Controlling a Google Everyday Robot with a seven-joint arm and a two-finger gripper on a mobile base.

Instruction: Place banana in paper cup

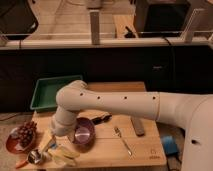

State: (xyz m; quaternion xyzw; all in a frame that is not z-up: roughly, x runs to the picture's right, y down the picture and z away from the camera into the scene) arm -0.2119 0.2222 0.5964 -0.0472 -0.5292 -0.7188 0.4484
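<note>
The banana (65,155), pale yellow-green and curved, lies on the wooden table (140,150) near its front left edge, just below the purple bowl (83,133). My white arm reaches in from the right, bends above the table and comes down at the left. My gripper (49,144) is low over the table, just left of the banana and the bowl, close to the banana's left end. No paper cup shows in this view; the arm hides part of the table's left side.
A bunch of dark red grapes (26,132) sits on a reddish plate at the far left. A small shiny round container (35,157) is by the front left corner. A green tray (49,93) is at the back left. A fork (123,140), a grey bar (137,126) and a black object (100,119) lie to the right.
</note>
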